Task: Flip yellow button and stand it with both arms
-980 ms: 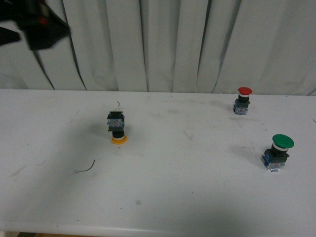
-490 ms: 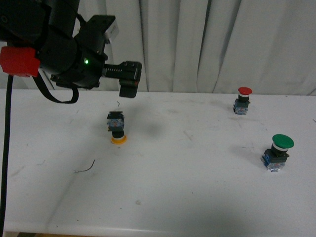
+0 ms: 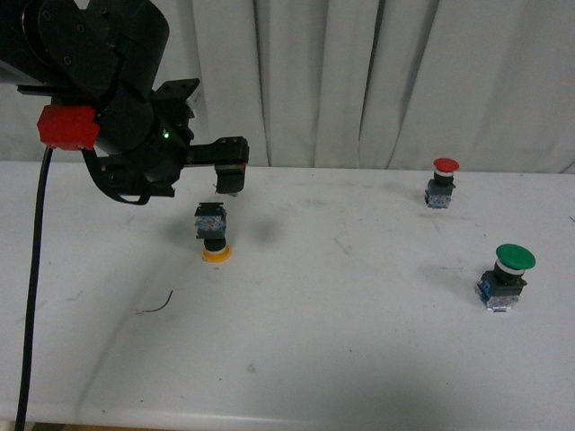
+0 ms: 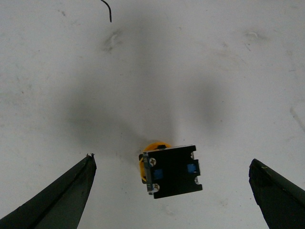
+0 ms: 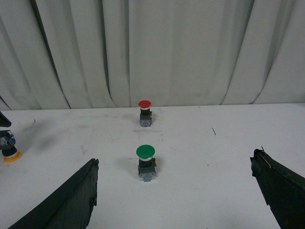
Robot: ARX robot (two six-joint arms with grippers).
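Front view, left arm (image 3: 117, 99): seen at the far left above the table (image 3: 359, 359), a red block (image 3: 67, 126) fixed near its wrist.
Wire scrap (image 3: 154, 305): a thin dark curl is seen lying on the table, nearer the camera than the yellow button.
Yellow button (image 3: 212, 235): placed upside down on the left half of the table, yellow cap flat on the surface, black contact block on top.
Left gripper (image 3: 230, 180): held in the air just above and slightly right of the yellow button, no contact made.
Left wrist view: jaws are spread wide; the yellow button (image 4: 171, 171) is seen between the two fingers (image 4: 62, 200), clear of both.
Red button (image 3: 442, 184): stood upright far back on the right, near the curtain (image 3: 377, 81).
Green button (image 3: 508, 277): stood upright at the far right, nearer the camera than the red one.
Right gripper (image 5: 174, 160): seen only in the right wrist view; jaws are spread wide, nothing held, and the green and red buttons are seen ahead of it.
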